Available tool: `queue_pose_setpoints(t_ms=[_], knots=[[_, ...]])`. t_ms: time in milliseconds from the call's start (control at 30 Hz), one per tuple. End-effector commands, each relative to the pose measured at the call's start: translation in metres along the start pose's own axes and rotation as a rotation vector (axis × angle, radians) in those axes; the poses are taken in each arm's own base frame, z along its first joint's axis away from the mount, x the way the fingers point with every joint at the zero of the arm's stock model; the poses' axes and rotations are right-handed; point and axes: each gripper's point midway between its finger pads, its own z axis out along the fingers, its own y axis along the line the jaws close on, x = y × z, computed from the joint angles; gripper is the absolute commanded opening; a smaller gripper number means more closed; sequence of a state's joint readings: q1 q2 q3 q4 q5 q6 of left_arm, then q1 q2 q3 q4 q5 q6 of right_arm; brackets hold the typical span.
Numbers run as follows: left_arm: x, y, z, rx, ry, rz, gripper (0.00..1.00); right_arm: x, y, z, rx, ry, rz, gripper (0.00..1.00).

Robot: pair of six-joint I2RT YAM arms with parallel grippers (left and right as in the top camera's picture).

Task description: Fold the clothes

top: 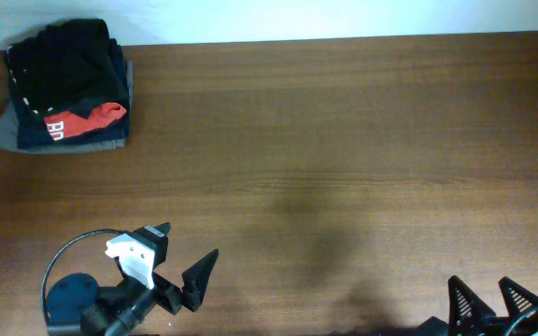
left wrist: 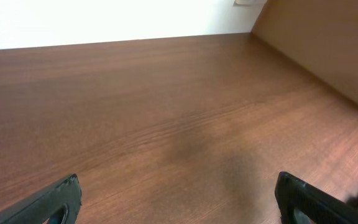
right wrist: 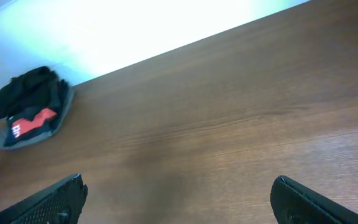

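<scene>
Your black garment [top: 68,51] sits on top of the pile in the far left corner of the desk [top: 344,140]. It is gathered into a compact bundle, not spread out. From the right wrist view it shows as a dark lump [right wrist: 30,87] capping that same pile. By how it lies, I judge the folding done, or all but done. The top looks a little lumpy, so you may want to check whether its edges need squaring. The sleeves and the logo cannot be made out at this size.

Under it in the pile you can see a dark garment with white letters [top: 54,129] on a red print and a grey one [top: 3,135] at the bottom.

Both arms are well apart from the pile, at the near edge. The left tool [top: 190,241] has its fingers spread and holds nothing. The right tool [top: 482,287], farther from the pile, is likewise spread and holds nothing. Both wrist views show only bare wood between the fingers.

Nothing stands between either tool and the pile. If you do reach for it, the left arm is the closer one. Mind that tugging the top bundle could drag the garments beneath.
</scene>
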State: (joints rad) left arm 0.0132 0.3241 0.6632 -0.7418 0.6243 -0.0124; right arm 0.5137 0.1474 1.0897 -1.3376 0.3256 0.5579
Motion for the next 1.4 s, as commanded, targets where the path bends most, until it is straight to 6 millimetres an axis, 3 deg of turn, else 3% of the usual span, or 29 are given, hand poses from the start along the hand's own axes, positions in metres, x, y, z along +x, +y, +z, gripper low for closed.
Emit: queue_pose_setpoints(t_ms=[0,933,1167,1367], knots=[[0.001,0.001,0.000,-0.007,-0.005,0.003,0.99,-0.004,-0.009,0.000,0.046,-0.033,0.015,0.99],[0.001,0.001,0.000,-0.007,-0.005,0.003,0.99,0.000,-0.011,0.000,0.057,-0.016,-0.005,0.99],[0.001,0.001,0.000,-0.007,-0.005,0.003,0.99,0.011,-0.024,0.016,0.185,-0.017,-0.011,0.99],[0.001,0.001,0.000,-0.007,-0.005,0.003,0.99,-0.001,-0.014,0.046,0.199,-0.098,-0.140,0.99]])
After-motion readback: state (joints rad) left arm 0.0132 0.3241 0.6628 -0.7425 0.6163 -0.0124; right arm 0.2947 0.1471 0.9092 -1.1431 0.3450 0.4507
